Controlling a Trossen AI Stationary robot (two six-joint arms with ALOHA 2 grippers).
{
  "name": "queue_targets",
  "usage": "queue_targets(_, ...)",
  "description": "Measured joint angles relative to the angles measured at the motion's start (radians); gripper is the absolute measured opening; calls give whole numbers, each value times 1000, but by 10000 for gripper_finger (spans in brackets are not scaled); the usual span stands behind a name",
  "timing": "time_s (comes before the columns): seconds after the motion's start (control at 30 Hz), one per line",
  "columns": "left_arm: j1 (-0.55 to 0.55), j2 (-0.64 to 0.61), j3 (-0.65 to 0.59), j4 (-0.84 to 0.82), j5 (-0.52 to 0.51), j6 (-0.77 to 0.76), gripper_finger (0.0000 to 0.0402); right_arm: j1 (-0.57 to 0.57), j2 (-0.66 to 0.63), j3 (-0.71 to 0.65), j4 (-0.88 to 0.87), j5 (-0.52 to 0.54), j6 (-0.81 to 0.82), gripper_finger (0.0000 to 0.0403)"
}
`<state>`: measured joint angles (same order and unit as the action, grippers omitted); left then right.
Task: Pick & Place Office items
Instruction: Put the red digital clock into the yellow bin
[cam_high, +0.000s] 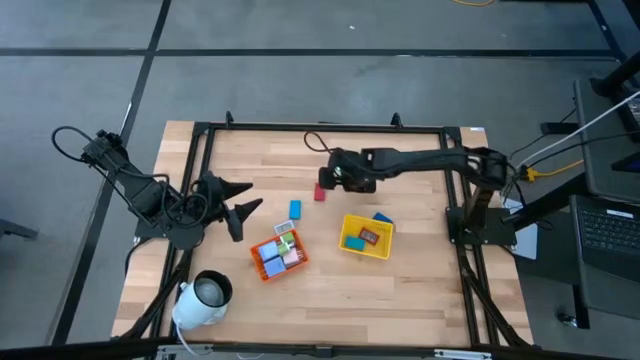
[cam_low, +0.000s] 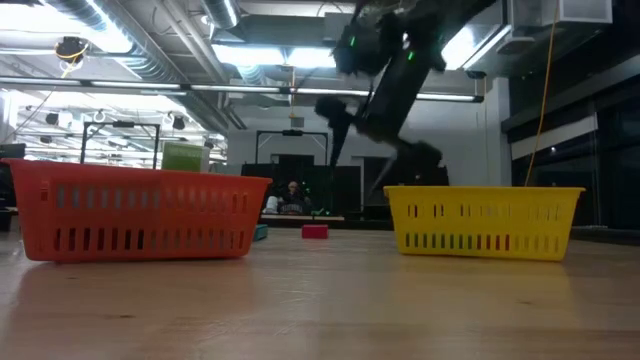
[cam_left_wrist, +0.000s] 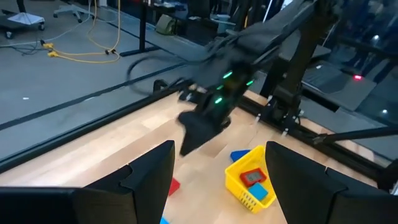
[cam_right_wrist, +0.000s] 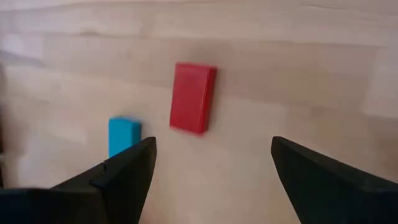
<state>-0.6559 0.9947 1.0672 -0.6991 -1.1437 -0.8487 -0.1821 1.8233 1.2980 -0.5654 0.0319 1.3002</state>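
Note:
The red block (cam_high: 320, 192) lies flat on the wood near the table's middle, with a light blue block (cam_high: 295, 209) to its left and nearer. My right gripper (cam_high: 328, 180) hovers just above the red block (cam_right_wrist: 193, 96), open, touching nothing; the light blue block (cam_right_wrist: 124, 134) shows beside one finger. Several small pieces lie in the orange tray (cam_high: 262, 268) and in the yellow tray (cam_high: 350, 222). A blue piece (cam_high: 383, 217) sits at the yellow tray's far right corner. My left gripper (cam_high: 254, 195) waits open at the table's left, pointing right.
A large white cylinder with a dark hollow (cam_high: 205, 298) lies near the table's near left corner. A black frame (cam_high: 320, 127) runs around the tabletop. In the low view the orange tray (cam_low: 130, 215) and yellow tray (cam_low: 485, 222) stand in front, with the red block (cam_low: 315, 231) behind them.

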Motion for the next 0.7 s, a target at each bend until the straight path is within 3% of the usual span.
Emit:
queue_targets(0.17, 1, 0, 0, 23, -17, 21, 246, -22, 91, 1, 93, -72, 3, 322)
queue_targets(0.33, 1, -2, 0, 31, -17, 21, 246, -22, 176, 89, 63, -102, -48, 322)
queue_targets(0.5, 1, -13, 0, 34, -17, 23, 246, -35, 293, 294, -165, -144, -170, 322)
queue_targets(0.6, 1, -23, 0, 34, -17, 25, 246, -38, 356, 440, -332, -117, -236, 322)
queue_targets(0.7, 1, -35, 0, 34, -16, 40, 246, -39, 406, 549, -386, -96, -236, 322)
